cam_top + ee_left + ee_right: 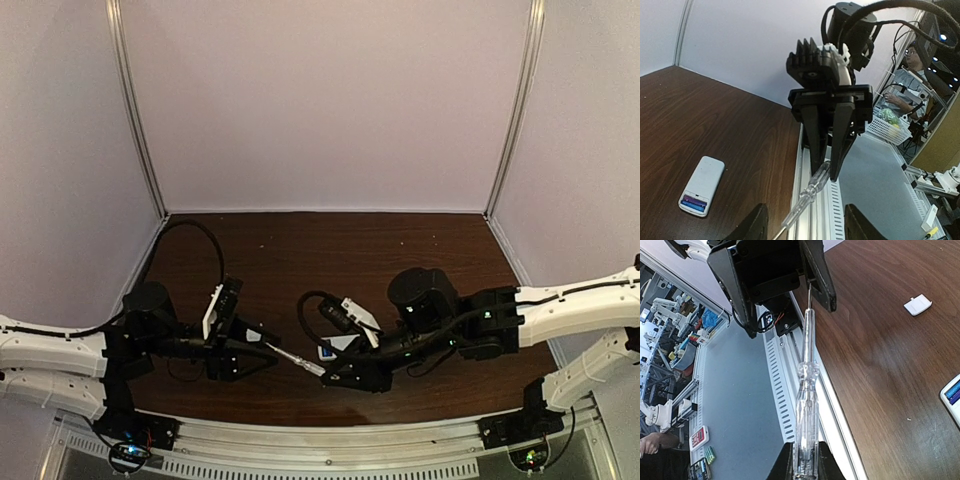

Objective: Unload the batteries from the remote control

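The white remote control (pixel 704 182) lies back up on the brown table, its compartment open. The blue and purple-pink batteries (pixel 694 204) sit inside it. The remote also shows at the right edge of the right wrist view (pixel 952 396) and in the top view (pixel 327 350). My right gripper (pixel 804 461) is shut on the handle of a clear screwdriver (pixel 806 390), held above the table's near edge. Its metal tip reaches between the spread fingers of my open left gripper (pixel 807 227), close to one finger (pixel 821 282). The remote lies apart from both grippers.
A small white battery cover (pixel 917 305) lies loose on the table, away from the remote. The metal rail (pixel 815 220) runs along the near table edge under the screwdriver. White walls enclose the table on three sides.
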Robot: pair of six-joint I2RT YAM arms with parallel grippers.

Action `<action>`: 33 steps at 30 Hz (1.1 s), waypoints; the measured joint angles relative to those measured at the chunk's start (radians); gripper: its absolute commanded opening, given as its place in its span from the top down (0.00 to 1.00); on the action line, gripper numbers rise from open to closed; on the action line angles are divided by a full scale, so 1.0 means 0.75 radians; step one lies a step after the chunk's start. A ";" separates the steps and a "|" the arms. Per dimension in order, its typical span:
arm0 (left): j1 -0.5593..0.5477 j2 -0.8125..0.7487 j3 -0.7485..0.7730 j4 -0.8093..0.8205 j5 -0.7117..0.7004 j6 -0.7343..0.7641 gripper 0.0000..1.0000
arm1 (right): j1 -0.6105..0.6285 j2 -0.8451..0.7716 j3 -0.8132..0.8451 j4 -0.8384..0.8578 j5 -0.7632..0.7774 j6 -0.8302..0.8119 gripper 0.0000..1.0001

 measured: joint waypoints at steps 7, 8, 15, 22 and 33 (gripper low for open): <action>-0.049 0.053 0.037 -0.001 0.022 0.073 0.57 | 0.000 -0.017 -0.005 -0.023 -0.046 0.001 1.00; -0.051 0.058 0.041 -0.001 0.024 0.079 0.58 | 0.000 -0.020 -0.005 -0.024 -0.049 0.001 1.00; -0.053 0.120 0.069 -0.006 0.043 0.106 0.69 | 0.000 -0.039 -0.005 -0.045 -0.066 0.002 1.00; -0.080 0.143 0.089 -0.014 0.045 0.124 0.79 | 0.000 -0.047 -0.005 -0.065 -0.066 0.002 1.00; -0.085 0.167 0.106 -0.020 0.054 0.130 0.95 | 0.001 -0.078 -0.005 -0.089 -0.063 0.003 1.00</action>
